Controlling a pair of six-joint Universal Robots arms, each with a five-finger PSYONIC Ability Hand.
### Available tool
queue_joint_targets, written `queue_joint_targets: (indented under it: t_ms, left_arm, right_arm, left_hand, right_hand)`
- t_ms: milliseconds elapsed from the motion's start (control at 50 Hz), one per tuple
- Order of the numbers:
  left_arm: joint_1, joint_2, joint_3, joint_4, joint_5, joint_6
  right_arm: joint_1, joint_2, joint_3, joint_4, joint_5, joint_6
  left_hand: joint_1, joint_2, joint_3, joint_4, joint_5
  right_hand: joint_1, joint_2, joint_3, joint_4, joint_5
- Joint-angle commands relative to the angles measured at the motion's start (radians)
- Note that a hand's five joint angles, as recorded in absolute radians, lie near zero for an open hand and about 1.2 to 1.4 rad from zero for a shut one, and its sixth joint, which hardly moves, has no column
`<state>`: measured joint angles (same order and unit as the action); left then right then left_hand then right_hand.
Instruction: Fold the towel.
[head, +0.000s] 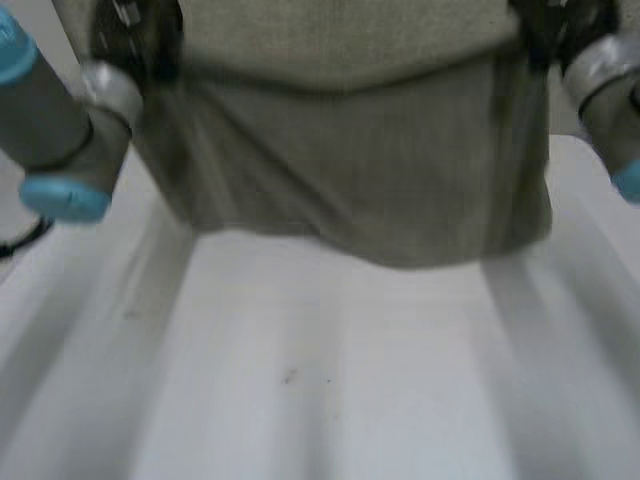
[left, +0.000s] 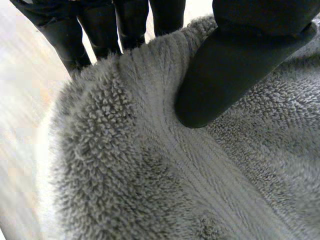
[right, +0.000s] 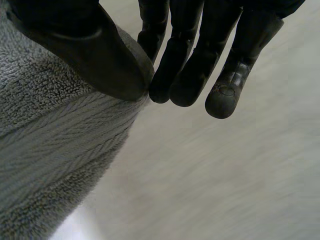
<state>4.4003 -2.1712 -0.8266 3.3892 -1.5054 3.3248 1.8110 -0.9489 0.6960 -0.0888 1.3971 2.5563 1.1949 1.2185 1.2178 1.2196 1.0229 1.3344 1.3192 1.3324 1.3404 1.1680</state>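
We see the white worktop (head: 330, 380) spread out below, the biggest thing here. The grey towel (head: 360, 160) hangs in front of it, held up high and pulled wide between the two arms; its low edge hangs loose, and we cannot tell if that edge touches the worktop. The left arm (head: 50, 120) is at one top end of the towel and the right arm (head: 610, 90) is at the other top end.

In the left wrist view we see the left hand (left: 240, 65) on the fluffy towel; its thumb presses down on the top of a fold at the edge, and its fingers (left: 100, 30) go behind the cloth, close together; so this hand pinches the towel.

In the right wrist view we see the right hand (right: 85, 45) at the very edge of the towel; its thumb lies on the cloth and squeezes it against the nearest of the fingers (right: 190, 65); the other fingers sit side by side next to the cloth, bent a little.

A tiny dark speck (head: 290, 377) sits on the worktop below the towel.
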Motion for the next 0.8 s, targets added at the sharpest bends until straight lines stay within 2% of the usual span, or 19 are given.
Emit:
queue_joint_targets:
  t_ms: [20,80,160,260,300,360,400,500,540,640,720,800]
  left_arm:
    - [0.001,-0.001,0.132,0.173,-0.133,-0.148]
    - [0.001,0.004,0.103,0.159,-0.141,-0.160]
    - [0.008,0.017,-0.081,0.141,-0.127,-0.163]
    - [0.016,0.025,-0.278,0.144,-0.095,-0.159]
    - [0.016,0.021,-0.406,0.148,-0.052,-0.157]
    - [0.016,0.018,-0.454,0.150,-0.036,-0.156]
    - [0.018,0.008,-0.560,0.162,-0.010,-0.154]
    - [0.016,-0.007,-0.660,0.170,-0.001,-0.151]
    - [0.018,-0.002,-0.724,0.168,-0.001,-0.130]
    - [0.019,0.054,-0.805,0.144,0.001,-0.053]
    - [0.027,0.140,-0.880,0.133,0.001,0.021]
    - [0.033,0.191,-0.922,0.134,0.001,0.036]
  right_arm:
    - [-0.002,-0.054,0.040,-0.258,0.039,0.027]
    - [0.001,-0.077,0.117,-0.232,0.031,0.030]
    - [0.005,-0.097,0.207,-0.209,0.008,0.028]
    - [0.004,-0.097,0.405,-0.193,-0.091,0.018]
    - [0.005,-0.091,0.455,-0.192,-0.111,0.018]
    - [0.004,-0.074,0.554,-0.181,-0.141,0.016]
    - [0.004,-0.061,0.597,-0.172,-0.145,0.016]
    - [0.002,-0.024,0.694,-0.098,-0.148,0.001]
    - [-0.005,-0.019,0.741,-0.008,-0.148,-0.043]
    - [-0.010,-0.069,0.822,0.098,-0.155,-0.091]
    - [-0.012,-0.129,0.882,0.106,-0.162,-0.090]
    - [-0.045,-0.174,0.957,0.083,-0.191,-0.087]
  left_hand:
    - [0.201,0.178,0.178,0.177,0.199]
    - [0.201,0.178,0.178,0.177,0.199]
    - [0.201,0.178,0.178,0.177,0.199]
    - [0.201,0.178,0.178,0.177,0.199]
    - [0.201,0.178,0.178,0.177,0.199]
    - [0.201,0.178,0.178,0.177,0.199]
    - [0.201,0.178,0.178,0.177,0.199]
    - [0.201,0.178,0.178,0.177,0.199]
    - [0.201,0.178,0.178,0.177,0.199]
    - [0.201,0.178,0.178,0.177,0.199]
    - [0.201,0.178,0.178,0.177,0.199]
    - [0.201,0.178,0.178,0.177,0.199]
  right_hand:
    - [0.062,0.077,0.064,0.056,0.054]
    - [0.062,0.077,0.064,0.056,0.054]
    - [0.062,0.077,0.064,0.056,0.054]
    - [0.062,0.077,0.064,0.056,0.054]
    - [0.062,0.077,0.064,0.056,0.054]
    - [0.062,0.077,0.064,0.056,0.054]
    - [0.062,0.077,0.064,0.056,0.054]
    - [0.062,0.077,0.064,0.056,0.054]
    - [0.062,0.077,0.064,0.056,0.054]
    - [0.062,0.077,0.064,0.056,0.054]
    - [0.062,0.077,0.064,0.056,0.054]
    - [0.062,0.077,0.064,0.056,0.054]
